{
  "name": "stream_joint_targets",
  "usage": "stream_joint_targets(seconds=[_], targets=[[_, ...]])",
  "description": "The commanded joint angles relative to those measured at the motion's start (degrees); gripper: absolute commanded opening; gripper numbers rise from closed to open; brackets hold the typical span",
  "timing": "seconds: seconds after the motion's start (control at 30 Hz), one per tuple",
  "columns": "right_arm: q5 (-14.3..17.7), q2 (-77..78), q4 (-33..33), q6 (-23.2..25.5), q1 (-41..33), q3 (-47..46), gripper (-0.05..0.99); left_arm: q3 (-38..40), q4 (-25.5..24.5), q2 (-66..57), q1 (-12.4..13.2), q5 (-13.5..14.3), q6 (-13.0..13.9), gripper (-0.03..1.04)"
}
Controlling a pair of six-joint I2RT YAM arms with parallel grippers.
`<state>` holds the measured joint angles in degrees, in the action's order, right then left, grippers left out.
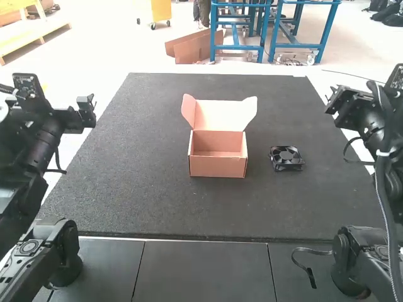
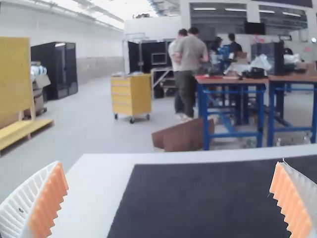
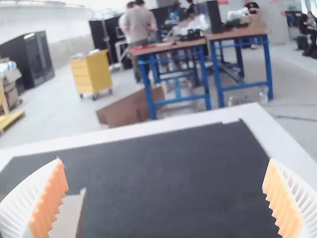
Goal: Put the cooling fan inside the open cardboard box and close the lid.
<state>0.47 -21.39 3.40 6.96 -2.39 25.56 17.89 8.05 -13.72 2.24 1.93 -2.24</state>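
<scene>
A brown cardboard box (image 1: 218, 154) is standing near the middle of a black mat (image 1: 138, 163), and the mat is covering most of a white table (image 2: 94, 188). The box is sitting open. Its lid (image 1: 219, 113) is standing up from the far wall, with a small side flap sticking out at each far corner, and the inside that can be seen is looking bare.

The cooling fan (image 1: 286, 158), a black square frame with a round opening, is lying on the mat just to the right of the box. It is level with the box's near half and is not touching it. Nothing is holding it.

The left arm is standing at the left edge of the mat, level with the far side of the box and well apart from it. The left gripper (image 2: 168, 164) is hanging above the far left part of the mat and facing out across it. Its white ribbed fingers (image 2: 29, 208) with orange pads are spreading wide, with nothing between them.

The right arm is standing at the right edge of the mat, farther back than the fan and well apart from it. The right gripper (image 3: 165, 160) is hanging over the mat and facing its far edge. Its fingers (image 3: 290, 203) are likewise gaping wide and holding nothing; between them the mat and the white table rim are showing.
</scene>
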Motion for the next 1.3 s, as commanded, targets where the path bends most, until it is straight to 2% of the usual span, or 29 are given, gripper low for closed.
stream_joint_targets(seconds=[0.0, 0.1, 0.17, 0.2, 0.27, 0.37, 0.43, 0.53, 0.7, 0.77, 0.9, 1.0, 1.13, 1.27], targets=[[1.7, -6.2, -3.9, 3.5, 0.7, 8.4, 0.90, 7.7, -1.5, -6.2, 0.1, 1.4, -0.3, 0.97], [1.1, -12.1, -10.4, 4.4, 0.6, 15.5, 0.90, 14.0, -5.3, -12.4, 0.1, 1.8, -0.4, 0.97], [-3.0, -15.6, -14.4, 4.0, 0.7, 19.4, 0.90, 17.6, -8.2, -15.7, 0.3, 1.8, -0.5, 0.97], [-3.3, -17.1, -15.5, 2.1, 0.2, 20.8, 0.90, 19.4, -9.8, -17.1, 0.3, 1.8, -0.5, 0.97], [-3.3, -18.5, -17.0, -2.7, -0.8, 23.4, 0.90, 22.1, -12.7, -19.6, 0.2, 1.9, -0.5, 0.97], [-3.2, -21.8, -21.4, -4.1, -2.4, 27.9, 0.90, 25.8, -18.2, -22.8, 0.0, 2.1, -0.4, 0.97], [-3.2, -24.7, -25.2, -4.2, -3.8, 30.8, 0.90, 27.4, -21.7, -24.3, 0.0, 1.4, -0.4, 0.97], [-2.8, -29.2, -31.3, -4.1, -5.5, 34.6, 0.90, 28.3, -23.7, -24.7, 0.0, 0.2, -0.3, 0.97], [-1.3, -33.5, -34.2, -4.0, -3.8, 39.3, 0.90, 28.1, -27.5, -25.7, -1.2, -0.6, -0.2, 0.97], [-1.2, -36.3, -38.3, -4.0, -3.1, 40.9, 0.90, 28.3, -29.0, -25.6, -2.2, -1.6, -0.2, 0.97], [-0.9, -40.8, -41.2, -4.3, -1.6, 43.7, 0.90, 29.0, -29.9, -25.5, -4.5, -3.9, -0.3, 0.97], [-0.9, -43.1, -42.4, -6.6, -0.1, 44.6, 0.90, 29.0, -30.9, -25.6, -6.7, -5.4, -0.5, 0.97], [-1.8, -45.8, -42.9, -9.9, 2.0, 44.0, 0.90, 29.3, -31.2, -26.1, -10.5, -7.0, -3.2, 0.97], [-4.8, -49.6, -43.5, -11.4, 3.0, 42.4, 0.90, 30.1, -32.8, -27.3, -15.5, -7.0, -5.8, 0.97]])
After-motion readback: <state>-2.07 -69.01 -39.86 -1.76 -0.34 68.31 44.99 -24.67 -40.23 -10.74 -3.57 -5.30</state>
